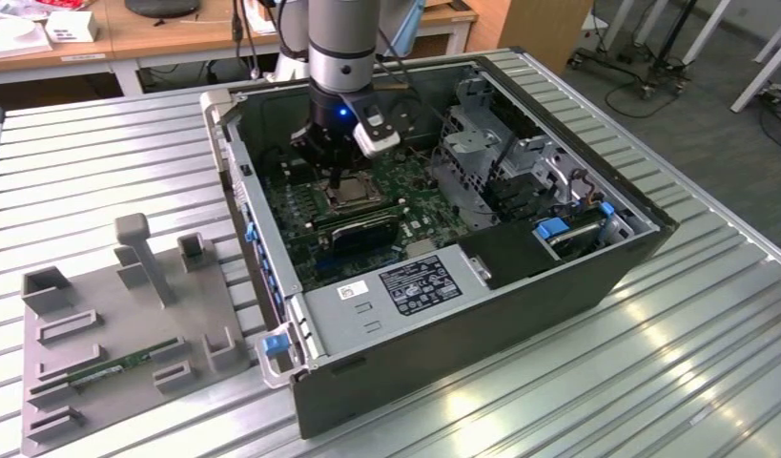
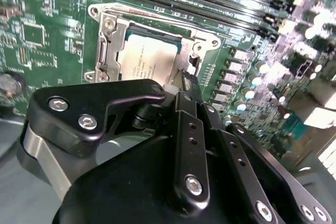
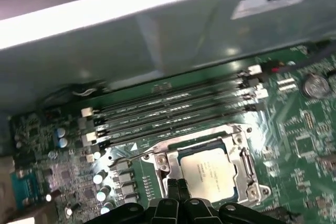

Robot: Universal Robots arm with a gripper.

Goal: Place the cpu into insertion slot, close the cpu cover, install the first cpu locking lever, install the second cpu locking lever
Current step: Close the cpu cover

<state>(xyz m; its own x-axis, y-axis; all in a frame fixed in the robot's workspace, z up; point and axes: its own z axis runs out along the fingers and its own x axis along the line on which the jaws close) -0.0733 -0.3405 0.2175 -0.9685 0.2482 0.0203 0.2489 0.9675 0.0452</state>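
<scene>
UR arm (image 1: pixel 337 43) reaches down into the open pc case (image 1: pixel 466 334), which lies on a slatted metal table (image 1: pixel 695 363). The gripper (image 1: pixel 336 177) hangs just over the socket on the green mobo (image 1: pixel 413 174). The cpu (image 1: pixel 353 195) sits in the socket, silvery face up, flat; it is also seen in both wrist views (image 2: pixel 149 59) (image 3: pixel 212 172). The cpu cover (image 3: pixel 242 162) looks down flat, with its frame round the chip and the chip face showing thru the cut-out. In the first wrist view the gripper (image 3: pixel 176 184) is at the socket edge nearest the cam. Its fingertips (image 3: pixel 170 188) are pressed together w/ no gap and nothing visible between them, so it is closed on nothing. The second wrist view shows the same: the black gripper (image 2: pixel 186 80) narrows to a point just beside the cpu corner, but I can't tell if the tips touch the frame. A thin wire lever (image 3: pixel 128 157) runs out from a socket corner alongside the memory slots (image 3: pixel 173 111); can't tell if it is latched. Off to the exterior view's left, well apart from the case, a grey fixture tray (image 1: pixel 111 410) holds a green memory stick (image 1: pixel 123 365) lying flat.
</scene>
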